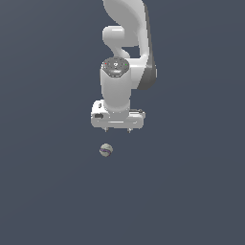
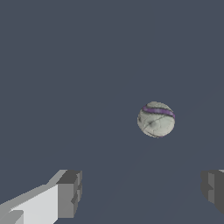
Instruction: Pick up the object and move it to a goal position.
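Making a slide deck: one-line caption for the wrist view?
Open gripper poised apart from a small grey-white ball with a purple stripe.

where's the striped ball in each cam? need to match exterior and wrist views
Exterior view: the ball sits just below the gripper, slightly toward the exterior view's left.
Wrist view: the ball is clear of both fingertips, not between them.
Shared landmark: its purple stripe and the open gripper.
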`<state>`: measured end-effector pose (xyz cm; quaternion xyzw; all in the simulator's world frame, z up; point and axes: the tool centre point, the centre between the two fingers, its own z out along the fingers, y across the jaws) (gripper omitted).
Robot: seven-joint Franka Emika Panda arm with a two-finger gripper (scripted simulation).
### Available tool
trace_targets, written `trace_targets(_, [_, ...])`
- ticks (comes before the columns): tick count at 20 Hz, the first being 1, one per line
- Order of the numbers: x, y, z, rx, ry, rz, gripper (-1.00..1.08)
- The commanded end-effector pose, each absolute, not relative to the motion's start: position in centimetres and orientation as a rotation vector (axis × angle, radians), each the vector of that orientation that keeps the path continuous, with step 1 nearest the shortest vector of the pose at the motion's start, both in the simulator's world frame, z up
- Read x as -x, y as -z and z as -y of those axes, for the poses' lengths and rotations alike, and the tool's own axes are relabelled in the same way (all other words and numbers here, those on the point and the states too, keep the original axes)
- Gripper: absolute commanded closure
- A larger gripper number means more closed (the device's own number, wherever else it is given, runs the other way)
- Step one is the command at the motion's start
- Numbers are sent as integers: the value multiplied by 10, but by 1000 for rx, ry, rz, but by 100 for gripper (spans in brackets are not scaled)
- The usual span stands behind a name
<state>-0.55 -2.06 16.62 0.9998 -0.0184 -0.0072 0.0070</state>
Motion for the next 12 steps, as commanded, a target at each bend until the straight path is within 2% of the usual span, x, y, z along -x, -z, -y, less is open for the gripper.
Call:
trace_targets(1, [5, -166, 21, -3127, 23, 58, -92])
trace_targets(12, [4, -180, 21, -3103, 7, -38, -92])
